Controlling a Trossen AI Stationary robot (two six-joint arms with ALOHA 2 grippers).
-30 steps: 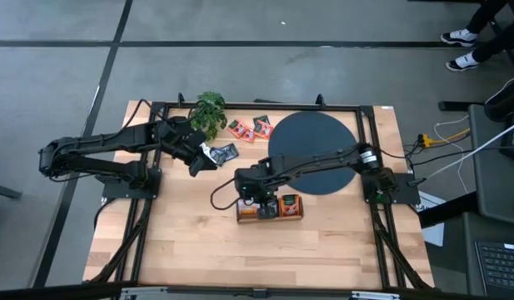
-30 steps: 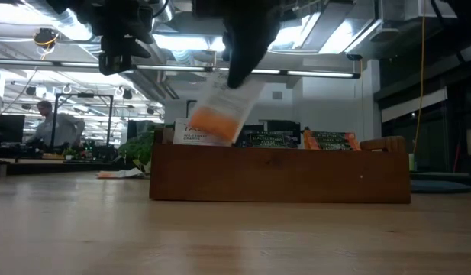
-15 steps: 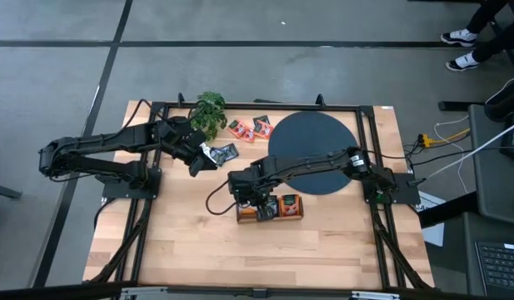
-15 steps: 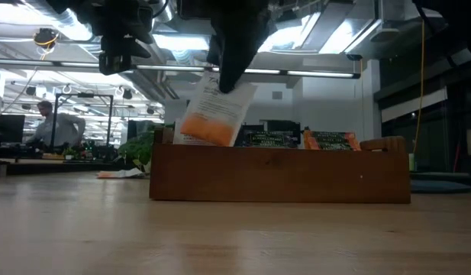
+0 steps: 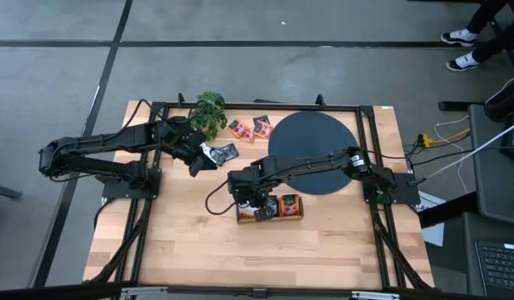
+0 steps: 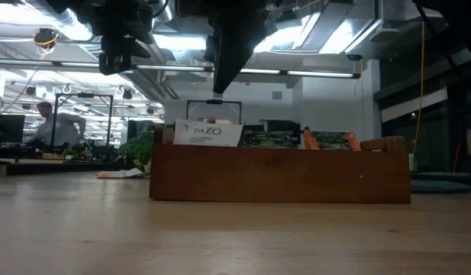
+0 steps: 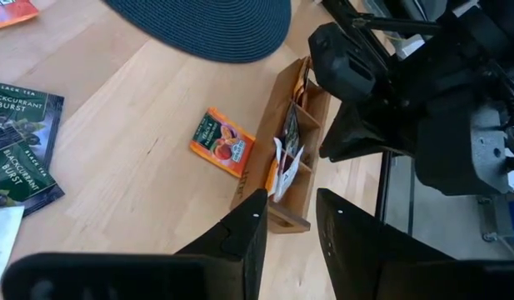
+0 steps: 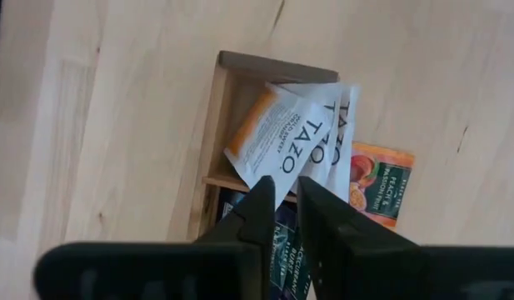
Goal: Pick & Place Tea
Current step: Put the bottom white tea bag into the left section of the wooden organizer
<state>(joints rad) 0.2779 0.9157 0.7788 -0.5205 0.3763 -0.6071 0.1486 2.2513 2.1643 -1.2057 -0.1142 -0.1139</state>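
The right gripper (image 6: 217,90) has just let go: its fingers stand slightly parted above the wooden box (image 6: 279,173), and the white tea packet (image 6: 207,133) now rests in the left end compartment (delivered, I judge). The left gripper (image 5: 198,158) hovers part-open over the dark packets (image 5: 222,152).

Both arms are dark, near-black, built from slim jointed links w/ chunkier housings at the joints. Left arm (image 5: 98,154) mounts on a black base plate at table's edge; right arm (image 5: 323,162) likewise, w/ a pale ring marking near its base joint. A thin black cable loops off the right arm's wrist. Left gripper (image 7: 286,225) and right gripper (image 8: 286,208) each have two flat, tapered, matte-black fingers on a broad dark crossbar.
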